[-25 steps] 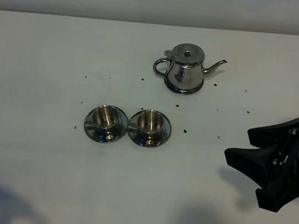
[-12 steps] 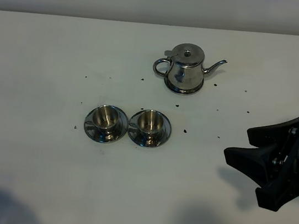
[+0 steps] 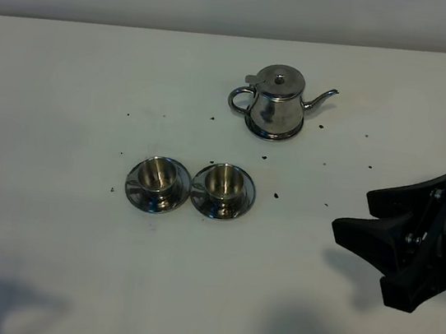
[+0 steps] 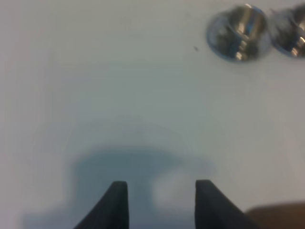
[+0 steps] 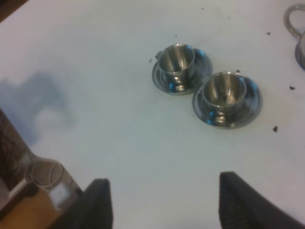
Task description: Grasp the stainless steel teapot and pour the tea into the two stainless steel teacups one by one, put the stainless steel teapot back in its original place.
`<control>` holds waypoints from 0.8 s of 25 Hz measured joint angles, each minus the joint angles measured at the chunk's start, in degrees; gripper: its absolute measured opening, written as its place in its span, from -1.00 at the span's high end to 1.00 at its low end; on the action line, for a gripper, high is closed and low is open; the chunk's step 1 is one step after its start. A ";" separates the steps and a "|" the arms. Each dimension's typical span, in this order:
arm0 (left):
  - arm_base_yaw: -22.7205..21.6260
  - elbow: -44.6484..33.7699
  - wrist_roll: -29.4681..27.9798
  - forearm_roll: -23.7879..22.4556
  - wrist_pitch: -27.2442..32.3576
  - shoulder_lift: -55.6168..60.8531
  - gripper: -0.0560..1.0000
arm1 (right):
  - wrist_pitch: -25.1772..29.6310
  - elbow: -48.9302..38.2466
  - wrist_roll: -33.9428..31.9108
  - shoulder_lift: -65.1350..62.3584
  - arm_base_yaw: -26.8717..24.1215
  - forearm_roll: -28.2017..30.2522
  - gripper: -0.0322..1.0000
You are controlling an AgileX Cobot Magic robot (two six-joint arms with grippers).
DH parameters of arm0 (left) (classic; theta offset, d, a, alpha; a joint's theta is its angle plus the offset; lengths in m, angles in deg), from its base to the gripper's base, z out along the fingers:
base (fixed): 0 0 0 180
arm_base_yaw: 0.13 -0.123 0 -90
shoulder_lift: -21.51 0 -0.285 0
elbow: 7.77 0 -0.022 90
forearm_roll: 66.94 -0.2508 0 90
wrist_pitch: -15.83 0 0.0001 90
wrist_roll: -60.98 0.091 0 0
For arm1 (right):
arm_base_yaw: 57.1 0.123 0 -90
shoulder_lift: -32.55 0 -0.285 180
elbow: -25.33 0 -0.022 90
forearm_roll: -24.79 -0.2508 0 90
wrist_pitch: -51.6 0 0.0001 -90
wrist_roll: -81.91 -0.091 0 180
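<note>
Approach step: right pincer (image 3: 352,215) spread wide, empty, near-right of the stainless steel teapot (image 3: 275,104). Left pincer (image 4: 161,191) parted too. Next: reach across to its left-side handle (image 3: 239,99).

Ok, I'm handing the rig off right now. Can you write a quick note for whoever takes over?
Left end effector: open, empty, over the bare table, well away from the cups and out of the high view.
Right end effector: open, empty, right of the cups, touching nothing.
Stainless steel teapot: upright on the table, lid on, not grasped, spout pointing to the right side.
Left teacup and right teacup: side by side nearer the robot than the teapot, no tea visible inside.
Done: nothing yet.
Left: grasp the teapot, pour into each cup, set the teapot back.
</note>
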 joint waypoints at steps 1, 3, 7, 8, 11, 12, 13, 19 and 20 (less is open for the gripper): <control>-0.81 0.00 0.00 0.00 0.00 1.69 0.20 | 0.05 0.00 0.00 0.00 0.00 -0.15 0.00; -2.03 0.00 0.00 0.00 0.00 4.83 0.20 | 0.15 0.00 0.00 0.00 0.00 -0.26 0.00; -2.44 0.00 0.00 0.00 0.07 7.26 0.20 | 0.21 0.00 0.00 0.00 0.00 -0.43 0.00; -2.45 -0.06 0.00 0.00 0.07 7.26 0.20 | 0.21 0.00 0.00 0.00 0.00 -0.60 0.00; -2.45 -0.10 0.41 0.00 0.07 7.32 0.20 | -0.05 0.00 0.05 0.00 0.00 -0.89 0.00; -2.45 -0.10 0.41 0.00 0.07 7.32 0.20 | -0.60 0.00 0.05 0.00 0.00 -1.11 0.00; -2.45 -0.10 0.41 0.00 0.07 7.32 0.20 | -1.36 0.00 0.05 0.00 0.00 -1.42 0.00; -2.45 -0.10 0.41 0.00 0.07 7.32 0.20 | -3.65 5.12 4.07 7.29 0.00 -3.30 0.00; -2.45 -0.10 0.41 0.00 0.07 7.32 0.20 | -2.76 6.96 4.96 10.22 0.00 -3.29 0.00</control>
